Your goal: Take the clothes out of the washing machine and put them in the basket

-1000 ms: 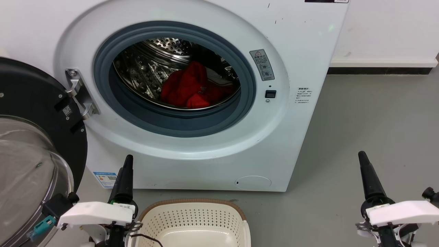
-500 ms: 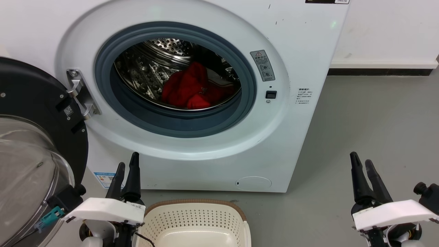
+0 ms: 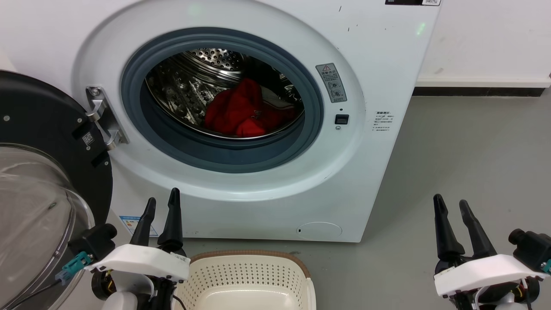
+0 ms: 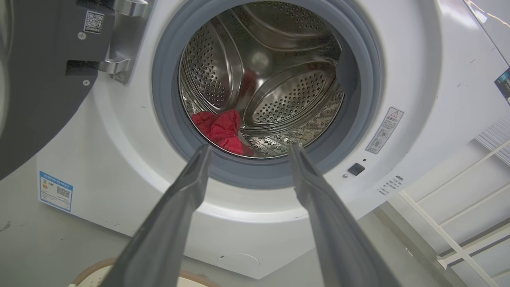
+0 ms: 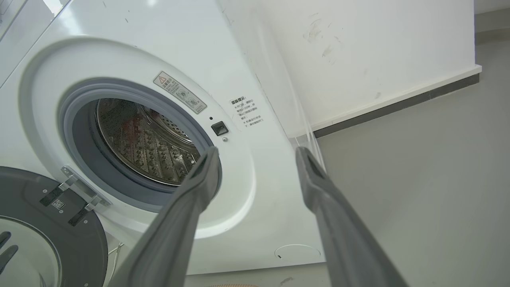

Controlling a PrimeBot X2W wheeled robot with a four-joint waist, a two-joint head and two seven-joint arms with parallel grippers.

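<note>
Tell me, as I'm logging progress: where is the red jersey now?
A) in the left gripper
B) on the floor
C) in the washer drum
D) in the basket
C: the red jersey lies inside the washing machine, past its open porthole. The part of the basket in view holds no red fabric, and the left gripper is open and empty.

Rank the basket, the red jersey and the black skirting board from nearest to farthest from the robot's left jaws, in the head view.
1. Basket: on the floor, close alongside.
2. Red jersey: inside the drum, ahead.
3. Black skirting board: far right, along the wall.
</note>
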